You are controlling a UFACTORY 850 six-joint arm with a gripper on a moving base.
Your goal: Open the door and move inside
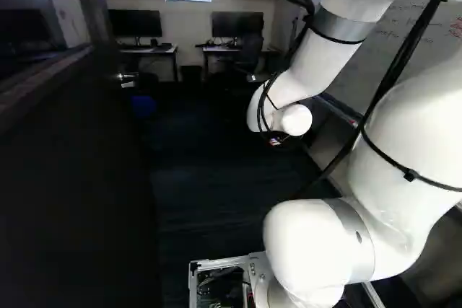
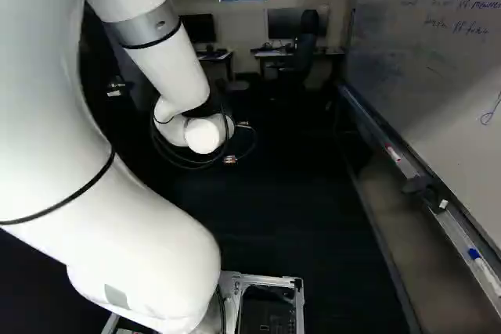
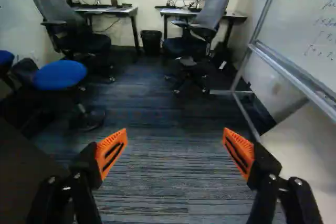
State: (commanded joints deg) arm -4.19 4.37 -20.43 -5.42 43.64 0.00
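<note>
Wrist view: The gripper [image 3: 175, 135] is open, its orange pads [image 3: 111, 150] standing wide apart with nothing between them. A dark, plain surface, apparently part of the door [image 3: 21, 182], lies outside the jaws, just beside the finger on the side of the blue stool [image 3: 60, 74]; whether the two touch cannot be told. Ahead of the gripper extends striped carpet [image 3: 157, 166], with two office chairs, desks and a waste bin [image 3: 151, 42] beyond. A whiteboard [image 3: 310, 30] in a metal frame stands ahead of and beside the opposite finger.

Left base view: The door occupies the left of the frame from the upper left to the bottom, standing open alongside the white arm [image 1: 310, 59], with dark floor between them. Its face is very dark and flat; a glass pane [image 1: 36, 27] in a slightly paler surround fills the upper left. The metallic door handle [image 1: 128, 77] shows at the upper left, near the door's far edge. The gripper's fingers cannot be made out here.

Right base view: The handle appears at the upper left, beside the arm; the door around it is largely lost in shadow. The whiteboard, with pens on its tray [image 2: 427, 193], lines the right side.
</note>
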